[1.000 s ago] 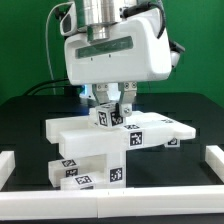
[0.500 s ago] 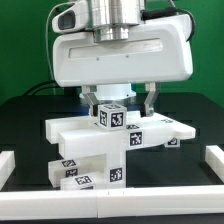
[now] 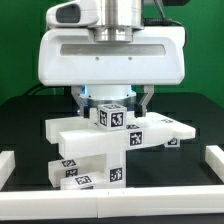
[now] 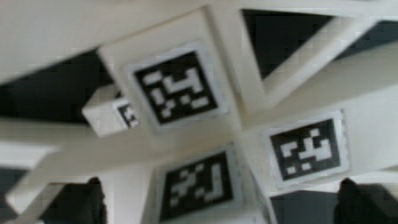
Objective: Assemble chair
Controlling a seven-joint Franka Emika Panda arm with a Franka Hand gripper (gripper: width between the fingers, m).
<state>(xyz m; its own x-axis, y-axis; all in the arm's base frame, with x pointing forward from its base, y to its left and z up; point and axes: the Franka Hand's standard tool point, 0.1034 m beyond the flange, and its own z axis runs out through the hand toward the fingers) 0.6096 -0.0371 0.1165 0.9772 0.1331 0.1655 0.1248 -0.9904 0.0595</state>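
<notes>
fingers (image 3: 146, 100) stand apart, apparently clear of the tagged post (image 3: 113, 117) on the part-built chair (image 3: 75, 130) in the middle of the surface (image 3: 25, 125); close on the post and turn it.

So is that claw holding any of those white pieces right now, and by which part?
Nothing is held. The claw stands open astride the matte white tagged post of the blocky chair, with a gap on each side.
</notes>
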